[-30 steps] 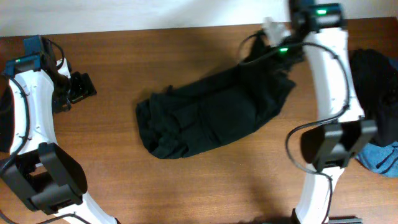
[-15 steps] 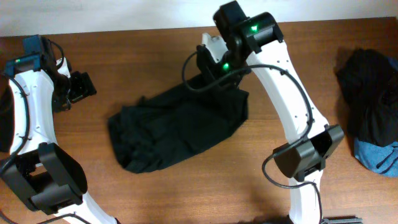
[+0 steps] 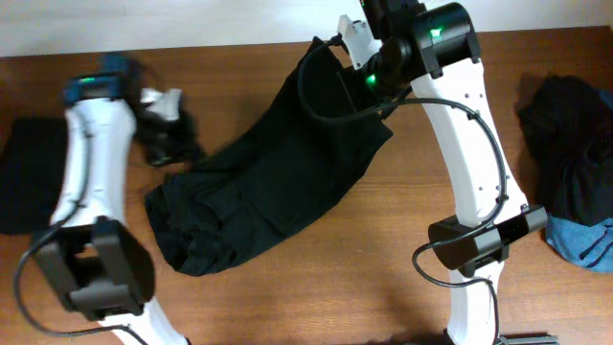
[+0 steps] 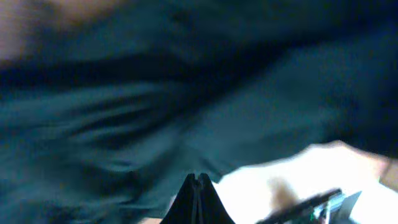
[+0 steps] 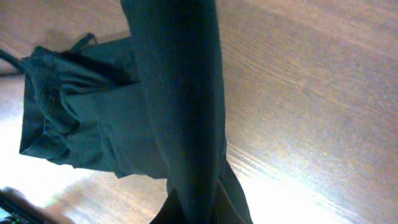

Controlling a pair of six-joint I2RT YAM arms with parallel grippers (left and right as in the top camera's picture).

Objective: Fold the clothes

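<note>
Wooden tabletop carries black trousers; right jaws pinch their raised far end, while left jaws, pressed together, sit just beside the opposite edge.

The left arm and right arm are built of white links joined by black housings. Green lights are lit near the wrists, and black cables are looped alongside. The left gripper is finished in dark tapered fingers, seen at 6 o'clock in its wrist view.
</note>
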